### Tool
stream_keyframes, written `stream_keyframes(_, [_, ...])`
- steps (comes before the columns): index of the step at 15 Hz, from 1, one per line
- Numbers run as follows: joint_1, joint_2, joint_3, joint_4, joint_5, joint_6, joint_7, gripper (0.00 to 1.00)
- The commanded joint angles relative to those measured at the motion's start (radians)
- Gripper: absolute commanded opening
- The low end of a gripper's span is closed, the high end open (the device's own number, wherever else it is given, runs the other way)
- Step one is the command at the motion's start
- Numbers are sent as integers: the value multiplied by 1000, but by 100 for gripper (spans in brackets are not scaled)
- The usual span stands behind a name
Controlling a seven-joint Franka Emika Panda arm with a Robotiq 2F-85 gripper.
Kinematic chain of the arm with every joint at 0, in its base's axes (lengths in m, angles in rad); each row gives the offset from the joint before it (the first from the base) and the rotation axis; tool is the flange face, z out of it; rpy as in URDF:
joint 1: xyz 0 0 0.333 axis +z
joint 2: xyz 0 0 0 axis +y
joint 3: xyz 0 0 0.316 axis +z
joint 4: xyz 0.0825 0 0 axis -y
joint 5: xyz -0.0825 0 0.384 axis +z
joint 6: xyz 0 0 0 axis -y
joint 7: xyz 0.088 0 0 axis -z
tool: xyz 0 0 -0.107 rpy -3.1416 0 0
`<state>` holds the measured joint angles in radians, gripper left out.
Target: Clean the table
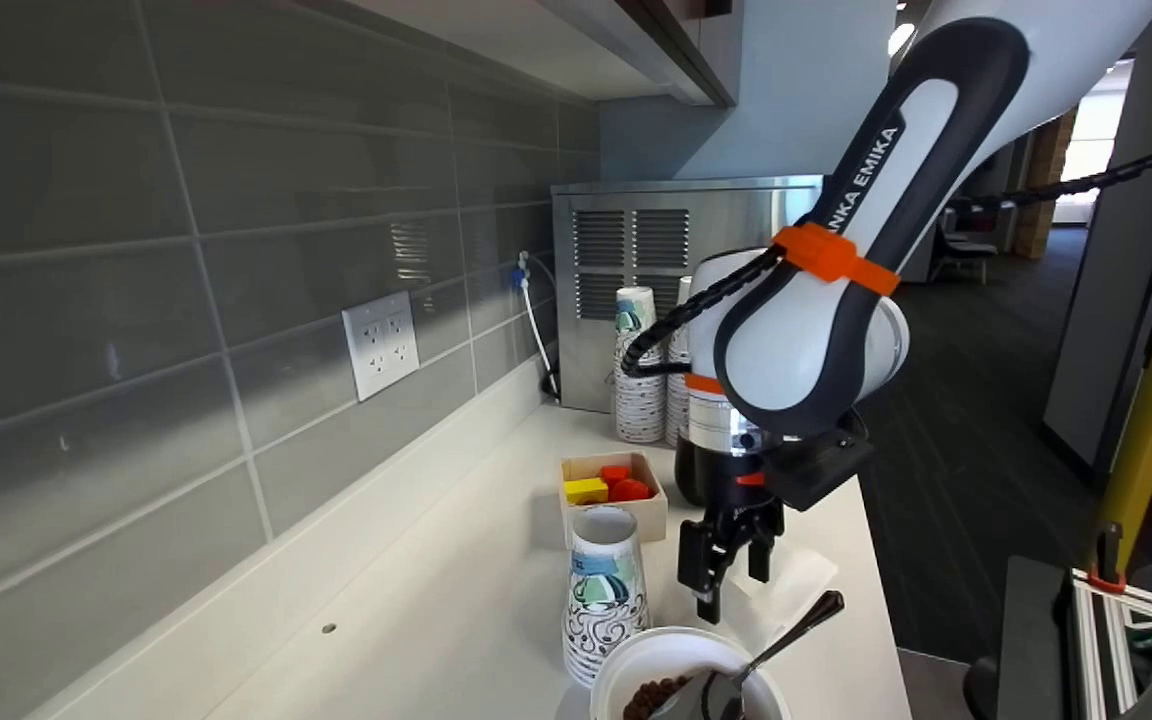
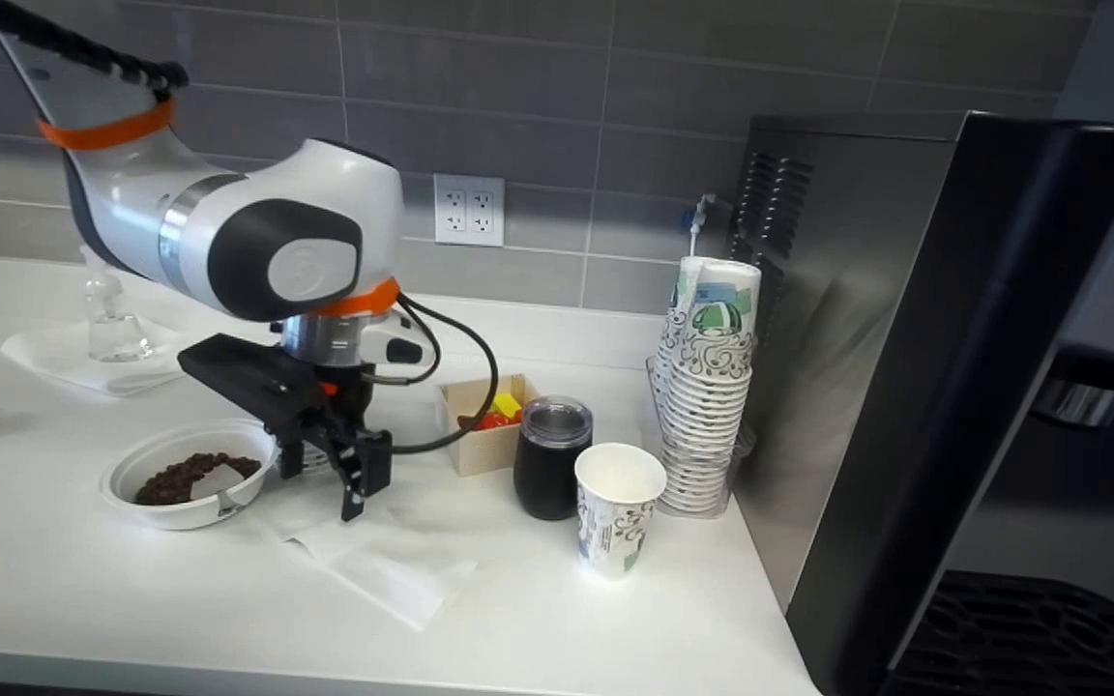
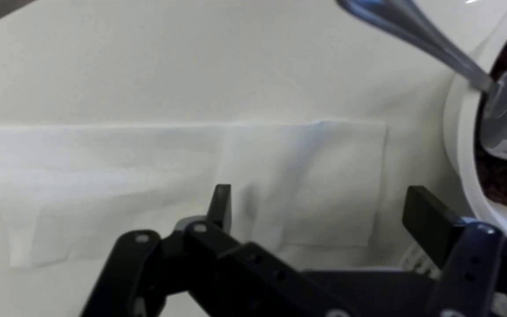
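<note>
The table is a long cream countertop, also in an exterior view and under the wrist view. A folded white paper napkin lies flat on it; it shows in both exterior views. My gripper is open and empty above the napkin, fingers spread over its end nearest the bowl. In both exterior views the gripper points down, its fingertips a little above the napkin. A white bowl of brown cereal with a spoon stands beside the gripper.
A short cup stack stands by the bowl. A box of coloured blocks, a black tumbler, a paper cup and tall cup stacks stand before a metal dispenser. A clear bottle is behind the arm.
</note>
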<state>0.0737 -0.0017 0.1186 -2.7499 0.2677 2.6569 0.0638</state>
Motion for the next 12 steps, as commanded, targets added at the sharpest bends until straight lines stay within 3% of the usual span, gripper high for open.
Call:
stream_keyframes(1, [18,-130,10,7,-221,-45,222,100])
stream_keyframes(3, [11,-245,29,-59,-292,-74,310,100])
stream_keyframes(5, [1,-271,50,1,-333,-163,360,100])
stream_keyframes(8, [10,-384,56,-34,-299,-241,349,100])
stream_keyframes(12, [5,-430,46,6,-283,-337,315,100])
